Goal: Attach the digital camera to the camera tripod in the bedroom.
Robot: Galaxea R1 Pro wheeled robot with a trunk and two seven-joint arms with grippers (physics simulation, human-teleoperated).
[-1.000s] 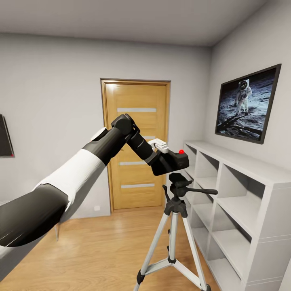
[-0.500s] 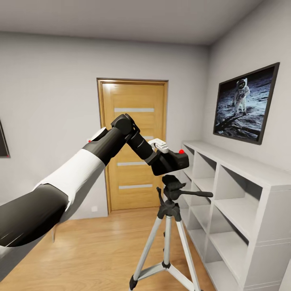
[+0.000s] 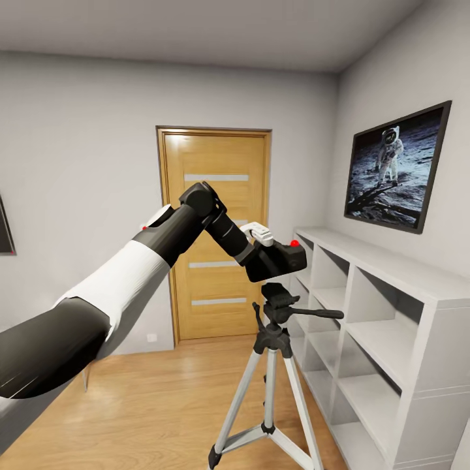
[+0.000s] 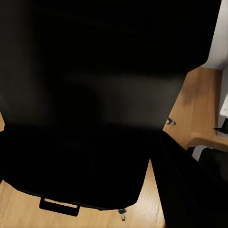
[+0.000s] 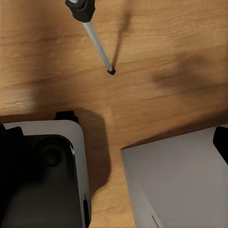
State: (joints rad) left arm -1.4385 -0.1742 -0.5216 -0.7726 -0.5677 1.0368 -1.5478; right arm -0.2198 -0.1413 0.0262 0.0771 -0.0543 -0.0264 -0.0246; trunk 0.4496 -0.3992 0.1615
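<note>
1 digital camera (image 3: 282,259) in left jaws | 1 camera tripod (image 3: 273,365) just below

An astronaut picture (image 3: 397,166) hangs above white cube shelves (image 3: 385,320).

Matt black digital camera (image 3: 282,260) body; camera tripod (image 3: 271,378) with satin silver metal legs and black plastic joints; warm oak door (image 3: 215,235); smooth light wood floor (image 3: 156,405); matt white shelves (image 3: 385,326).
</note>
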